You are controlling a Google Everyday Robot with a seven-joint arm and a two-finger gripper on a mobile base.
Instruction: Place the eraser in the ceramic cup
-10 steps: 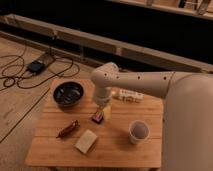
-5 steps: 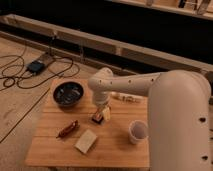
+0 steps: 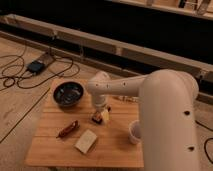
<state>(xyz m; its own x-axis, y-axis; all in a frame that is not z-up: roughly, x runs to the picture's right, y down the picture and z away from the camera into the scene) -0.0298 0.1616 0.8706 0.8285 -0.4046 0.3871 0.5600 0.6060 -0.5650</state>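
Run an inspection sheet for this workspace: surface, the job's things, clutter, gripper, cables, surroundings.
Surface: wooden slat table, standing on the floor.
Job's things: eraser lying near the table's middle, not in the cup; cup upright near the right edge, partly hidden by the arm.
Clutter: bowl at back left; bar and block toward the front.
Gripper: gripper lowered right at the eraser.
Cables: cables looped on the floor at left, by a dark box.
Surroundings: pale ledge against a dark background.
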